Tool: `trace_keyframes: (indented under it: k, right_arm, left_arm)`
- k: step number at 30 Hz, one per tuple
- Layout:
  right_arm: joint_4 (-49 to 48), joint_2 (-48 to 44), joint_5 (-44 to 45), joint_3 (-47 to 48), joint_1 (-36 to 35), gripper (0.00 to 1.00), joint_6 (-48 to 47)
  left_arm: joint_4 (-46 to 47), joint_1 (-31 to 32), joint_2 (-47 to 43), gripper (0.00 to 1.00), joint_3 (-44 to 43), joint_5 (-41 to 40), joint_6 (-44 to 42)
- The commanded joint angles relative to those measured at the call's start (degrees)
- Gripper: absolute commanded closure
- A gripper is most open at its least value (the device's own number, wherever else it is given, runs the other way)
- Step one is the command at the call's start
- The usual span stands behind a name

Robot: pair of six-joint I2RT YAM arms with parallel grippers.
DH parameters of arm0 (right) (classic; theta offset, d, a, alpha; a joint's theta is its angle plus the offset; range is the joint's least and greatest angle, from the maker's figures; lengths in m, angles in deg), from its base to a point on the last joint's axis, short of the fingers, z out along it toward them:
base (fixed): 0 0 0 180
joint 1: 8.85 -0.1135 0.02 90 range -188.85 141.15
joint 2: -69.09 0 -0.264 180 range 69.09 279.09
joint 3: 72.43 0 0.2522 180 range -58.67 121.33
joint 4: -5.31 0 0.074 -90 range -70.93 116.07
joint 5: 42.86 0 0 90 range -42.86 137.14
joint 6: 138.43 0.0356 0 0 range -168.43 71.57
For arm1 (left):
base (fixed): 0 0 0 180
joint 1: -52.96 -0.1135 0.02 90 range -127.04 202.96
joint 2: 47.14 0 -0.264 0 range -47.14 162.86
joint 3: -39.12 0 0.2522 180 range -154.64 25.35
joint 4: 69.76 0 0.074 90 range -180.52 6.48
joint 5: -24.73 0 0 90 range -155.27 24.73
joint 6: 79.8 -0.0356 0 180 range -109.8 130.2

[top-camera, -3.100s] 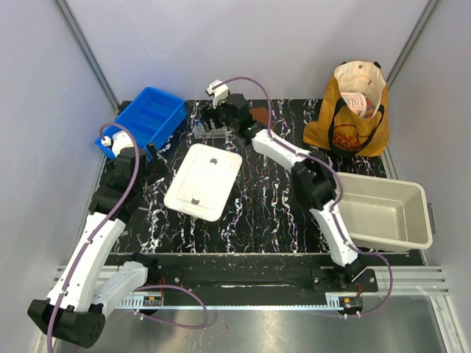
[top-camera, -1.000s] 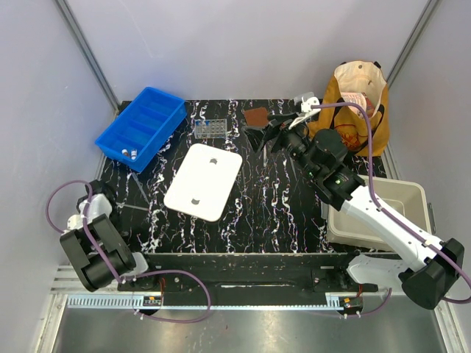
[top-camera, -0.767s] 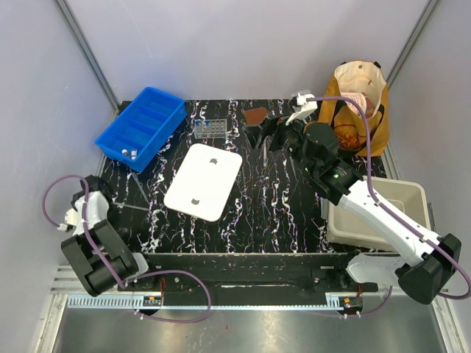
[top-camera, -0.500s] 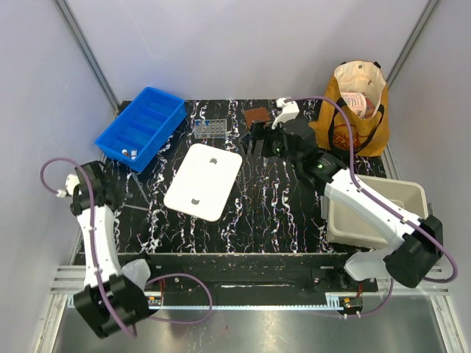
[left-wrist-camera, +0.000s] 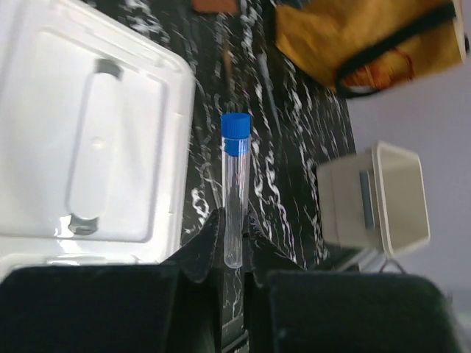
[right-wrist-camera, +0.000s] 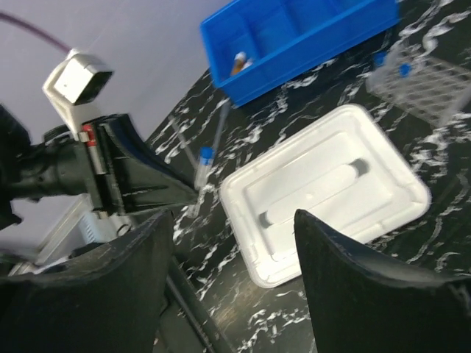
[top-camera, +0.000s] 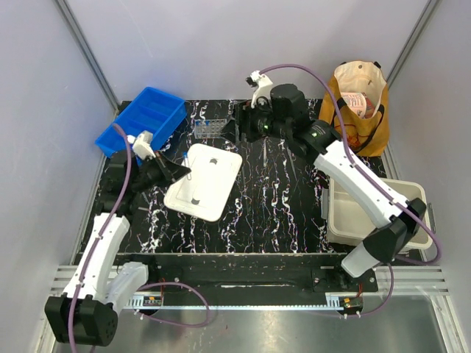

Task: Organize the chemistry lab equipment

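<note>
Item: blue-capped tube, one, slim and clear-walled with a rounded bottom, apparently empty, its bright blue cap seated. Holder: left claw, closed to a narrow gap on the tube's lower end, so most of the length and the cap stand out to the side of the fingertips. Axis: crosswise to the claw's fingers, cap toward the far side. From overhead it looks near level, held above the bench at the far-left edge of the white tray. Likely destination: tube rack, small and clear, a blue cap or two already showing in it. It stands beyond the tray's far edge, ahead of the left claw and somewhat to its right, with the tray corner between them. Right claw: jaws wide with nothing between them, just beside the rack on its right. It is much the nearer of the two, but it does not have the tube. Note for the move: the rack's wells open upward while the tube lies cap-forward, so the left claw would probably have to tip the round end down before lowering, or hand the tube across. Also present: blue bin, to the left claw's left and farther up the bench, with a small vial or two in one compartment.
</note>
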Motion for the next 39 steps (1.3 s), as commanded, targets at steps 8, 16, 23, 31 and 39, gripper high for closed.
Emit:
trace_keyframes:
  k: [8,16,23,31,39]
  right_arm:
    - [8.8,12.8,-26.3,11.3,-0.3,0.27,4.9]
    - [14.0,16.9,-29.8,12.8,-0.2,0.34,3.6]
    - [4.3,14.8,-36.2,5.6,-0.2,0.41,9.3]
    - [1.9,15.1,-34.7,5.3,-0.2,0.56,11.2]
    - [-0.5,13.7,-34.5,3.4,-0.2,0.87,12.9]
  left_arm:
    - [3.2,12.0,0.3,0.96,-4.0,8.4,-18.9]
    - [3.6,13.4,-0.8,0.95,-3.3,8.2,-20.2]
    - [3.6,14.1,-1.1,0.97,-3.1,8.6,-20.3]
    - [3.6,14.2,-1.6,0.98,-2.8,8.8,-20.4]
    - [3.6,14.2,-1.4,0.98,-2.9,8.7,-20.2]
